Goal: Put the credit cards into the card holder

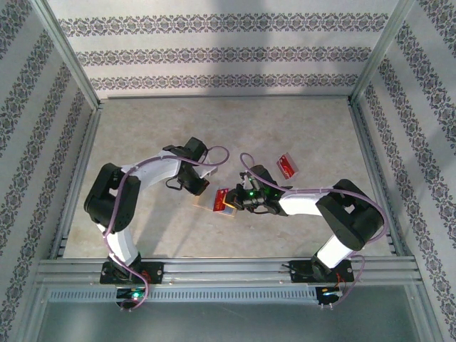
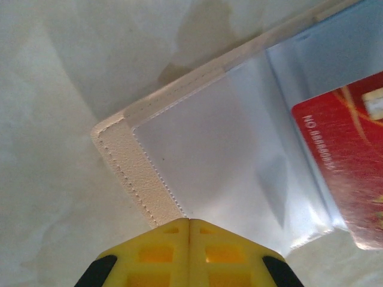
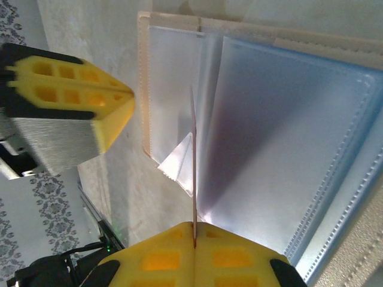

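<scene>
One card holder (image 2: 134, 170), lying open on the surface (image 1: 214, 128) a little near of centre, between the two hands. Tan stitched edge and one rounded corner showing bare in the left wrist view, with clear pockets spreading inside. Left hand (image 2: 189, 222) closed on nothing, yellow tips pressed together right at the holder's edge; hard to tell whether touching it. Right hand (image 3: 195, 230) clamped on the first credit card (image 2: 350, 161), seen edge-on as a thin line between its fingers in the right wrist view. Leading end of that card lying over the clear pockets; unclear whether inside one. Two credit cards in all: the second credit card (image 1: 286, 165) flat on the surface, far and right of the holder, well apart from it and near the right arm's wrist. Wide open room across the far half of the surface up to the patterned wall (image 1: 214, 57). Tight around the holder, with a hand close on its left and on its right. Metal rail (image 1: 228, 265) along the near edge, carrying both arm bases.
</scene>
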You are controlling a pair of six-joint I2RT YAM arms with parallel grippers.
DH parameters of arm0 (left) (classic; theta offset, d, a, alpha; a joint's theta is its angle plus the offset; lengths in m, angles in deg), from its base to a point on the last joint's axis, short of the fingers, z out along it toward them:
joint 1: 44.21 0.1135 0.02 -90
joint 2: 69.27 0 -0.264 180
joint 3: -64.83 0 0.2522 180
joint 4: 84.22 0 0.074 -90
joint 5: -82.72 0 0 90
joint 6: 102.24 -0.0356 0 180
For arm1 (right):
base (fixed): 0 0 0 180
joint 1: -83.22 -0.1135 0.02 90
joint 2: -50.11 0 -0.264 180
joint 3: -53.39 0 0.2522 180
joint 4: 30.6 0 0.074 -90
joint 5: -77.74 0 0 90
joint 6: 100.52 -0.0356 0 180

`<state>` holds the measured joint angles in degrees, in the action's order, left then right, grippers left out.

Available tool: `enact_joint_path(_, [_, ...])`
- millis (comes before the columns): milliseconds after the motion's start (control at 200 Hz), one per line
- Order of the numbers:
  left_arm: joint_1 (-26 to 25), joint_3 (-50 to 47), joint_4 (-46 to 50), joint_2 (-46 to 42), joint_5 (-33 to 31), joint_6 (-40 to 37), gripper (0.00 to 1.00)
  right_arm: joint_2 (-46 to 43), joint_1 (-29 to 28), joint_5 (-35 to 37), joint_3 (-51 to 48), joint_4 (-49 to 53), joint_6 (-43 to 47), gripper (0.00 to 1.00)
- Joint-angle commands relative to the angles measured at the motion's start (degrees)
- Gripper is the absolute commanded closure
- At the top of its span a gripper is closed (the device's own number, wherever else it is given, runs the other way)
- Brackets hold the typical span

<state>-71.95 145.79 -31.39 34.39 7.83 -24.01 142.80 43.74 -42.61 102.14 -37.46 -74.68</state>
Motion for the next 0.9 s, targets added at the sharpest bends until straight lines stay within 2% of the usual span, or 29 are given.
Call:
enact_joint_path(0, [-0.39, -0.21, -0.91, 1.45, -2.24, -0.09, 1.00, 1.44, 0.38, -1.47, 0.82, -2.09, 0.45, 1.00])
enact_joint_path(730, [-0.38, -3.38, -4.09, 2.58, -2.70, -0.75, 1.00, 4.86, 0.85, -0.39, -3.33, -9.89, -1.82, 1.00])
enact_joint_path(895, [-0.38, -3.38, -4.02, 2.16, -2.92, -0.54, 1.00, 5.76, 0.64, 0.21, -4.41, -15.77, -3.54, 1.00])
